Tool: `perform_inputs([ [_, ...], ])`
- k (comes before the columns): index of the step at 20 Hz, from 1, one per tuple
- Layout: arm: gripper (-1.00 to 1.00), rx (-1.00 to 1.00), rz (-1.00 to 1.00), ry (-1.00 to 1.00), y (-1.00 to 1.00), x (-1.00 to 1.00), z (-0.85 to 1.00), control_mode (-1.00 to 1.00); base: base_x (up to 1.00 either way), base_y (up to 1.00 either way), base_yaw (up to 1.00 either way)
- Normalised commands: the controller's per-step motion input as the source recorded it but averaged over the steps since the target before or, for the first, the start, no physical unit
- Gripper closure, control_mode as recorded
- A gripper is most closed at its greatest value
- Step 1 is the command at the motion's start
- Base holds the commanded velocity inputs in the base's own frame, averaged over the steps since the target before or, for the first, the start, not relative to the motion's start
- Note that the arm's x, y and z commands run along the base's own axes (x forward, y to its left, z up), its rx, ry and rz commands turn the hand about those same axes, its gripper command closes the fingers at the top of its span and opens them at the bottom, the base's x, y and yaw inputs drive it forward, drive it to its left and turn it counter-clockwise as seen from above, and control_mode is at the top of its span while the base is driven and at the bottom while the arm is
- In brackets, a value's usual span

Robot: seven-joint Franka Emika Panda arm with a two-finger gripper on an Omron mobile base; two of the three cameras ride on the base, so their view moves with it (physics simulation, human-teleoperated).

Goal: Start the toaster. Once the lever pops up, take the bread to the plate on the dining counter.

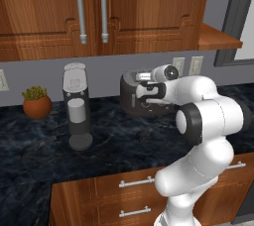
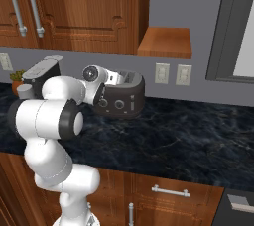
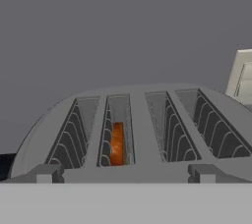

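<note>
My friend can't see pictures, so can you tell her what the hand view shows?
The silver top of the toaster is seen up close from just above, with its wire-lined openings facing the camera. An orange-brown piece, likely the bread, sits down inside the second opening from the left. A plain grey wall is behind, with a white outlet at the right edge.

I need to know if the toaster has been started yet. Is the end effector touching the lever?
Cannot tell. In the right base view the end effector overlaps the toaster, its fingertips hidden, so neither contact nor gap shows.
</note>
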Motion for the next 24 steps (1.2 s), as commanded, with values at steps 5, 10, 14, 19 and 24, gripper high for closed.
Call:
perform_inputs([
  [5,-1.0,0.0,0.0,0.0,0.01,0.07,0.0,-1.0,0.0,0.0,0.0],
  [10,-1.0,0.0,0.0,0.0,0.06,0.02,0.0,-1.0,0.0,0.0,0.0],
  [14,-1.0,0.0,0.0,0.0,0.09,0.0,0.0,-1.0,0.0,0.0,0.0],
  [19,-1.0,0.0,0.0,0.0,0.07,0.0,0.0,-1.0,0.0,0.0,0.0],
  [24,-1.0,0.0,0.0,0.0,0.04,0.0,0.0,-1.0,0.0,0.0,0.0],
])
